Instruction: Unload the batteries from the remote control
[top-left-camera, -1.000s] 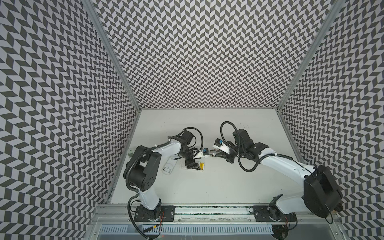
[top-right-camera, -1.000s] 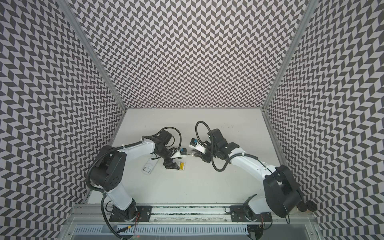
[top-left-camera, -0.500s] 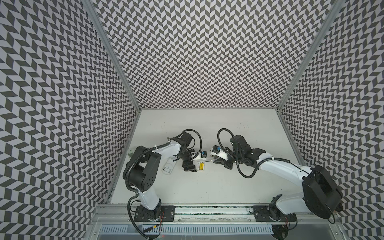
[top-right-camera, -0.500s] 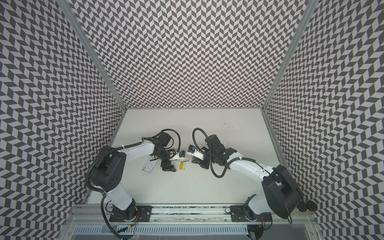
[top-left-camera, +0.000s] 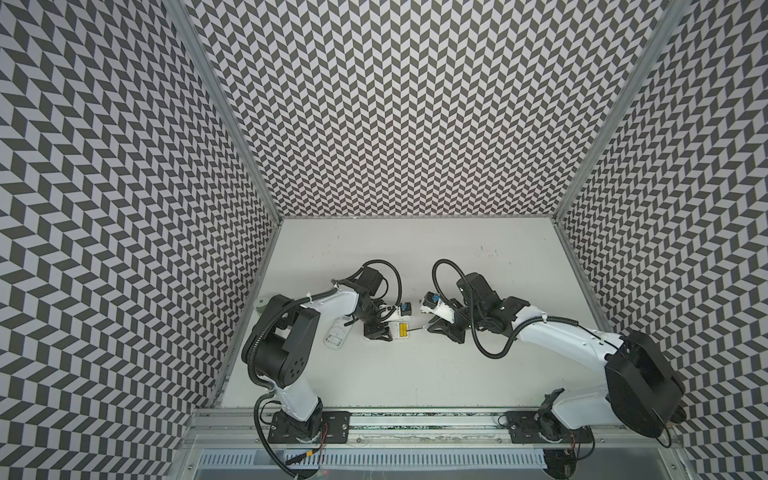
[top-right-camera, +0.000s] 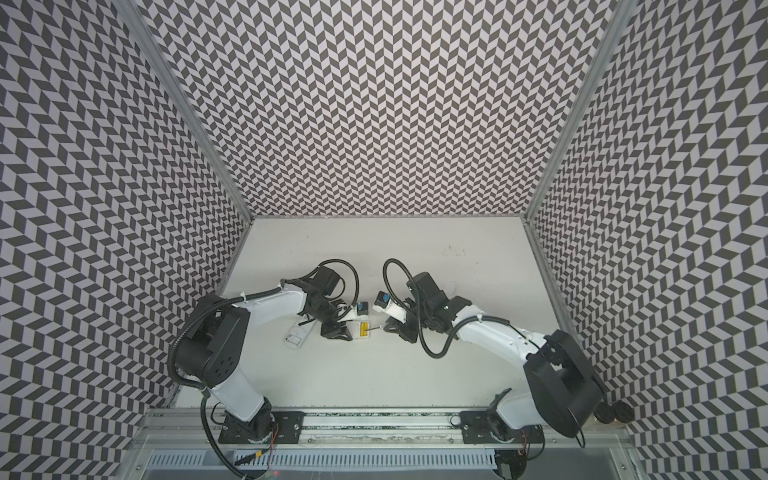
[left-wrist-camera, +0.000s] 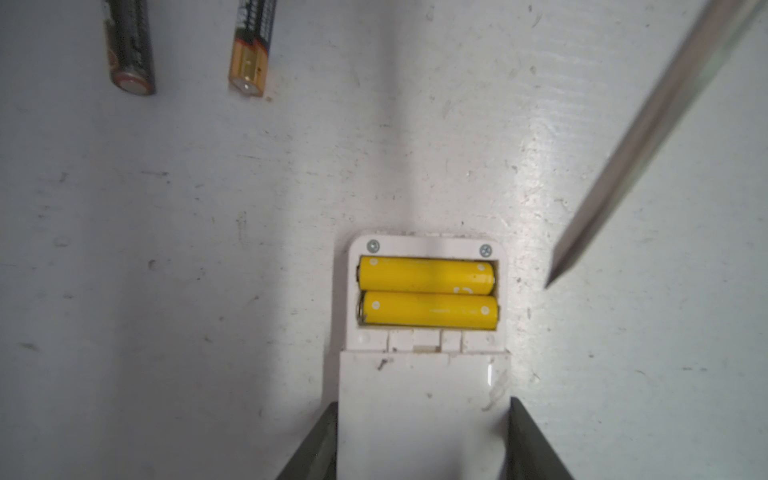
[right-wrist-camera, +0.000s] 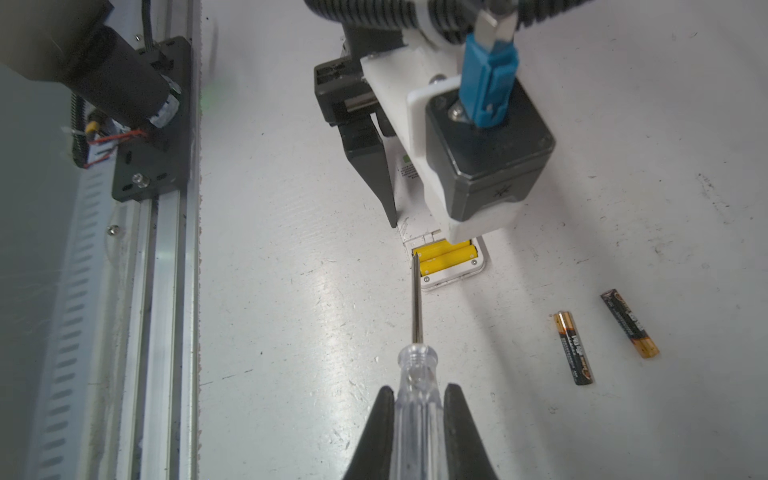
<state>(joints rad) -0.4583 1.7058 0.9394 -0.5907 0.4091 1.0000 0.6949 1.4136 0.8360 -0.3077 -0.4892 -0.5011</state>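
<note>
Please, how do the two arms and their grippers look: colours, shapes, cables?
Both the left arm and the right arm have white links with bulky black joints. A black ribbed cable runs beside each wrist. The left gripper and right gripper have black, tapering wedge fingers. A blue plug enters the black camera box on a white bracket.

Two yellow batteries (left-wrist-camera: 427, 276) lie in the remote's (left-wrist-camera: 419, 399) bay, two black ones (left-wrist-camera: 249, 45) outside.
</note>
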